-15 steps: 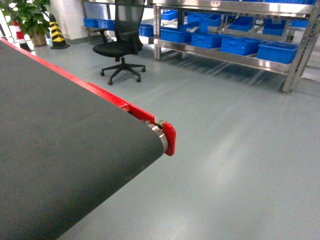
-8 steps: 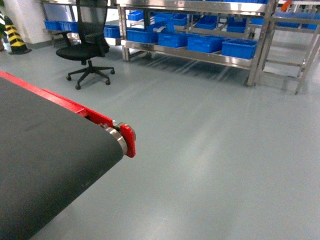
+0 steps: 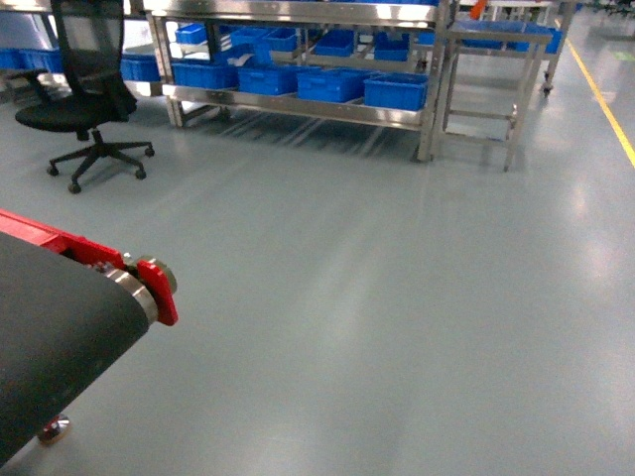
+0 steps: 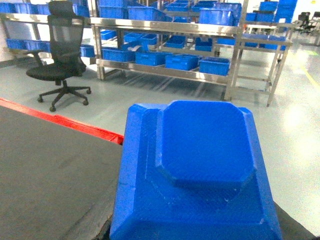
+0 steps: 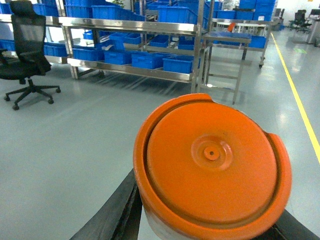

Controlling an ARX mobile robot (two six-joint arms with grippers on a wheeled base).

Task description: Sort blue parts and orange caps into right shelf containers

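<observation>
Claws mostly hidden behind blue part (image 4: 200,175) and orange cap (image 5: 212,162).

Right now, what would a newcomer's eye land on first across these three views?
The big blue faceted plastic part fills the left wrist view, held close to the camera, and the round orange plastic cap fills the right wrist view the same way. In the head view, the dark conveyor belt with its red end plate sits lower left, and the steel shelf rack of blue crates stands across the grey floor.
</observation>
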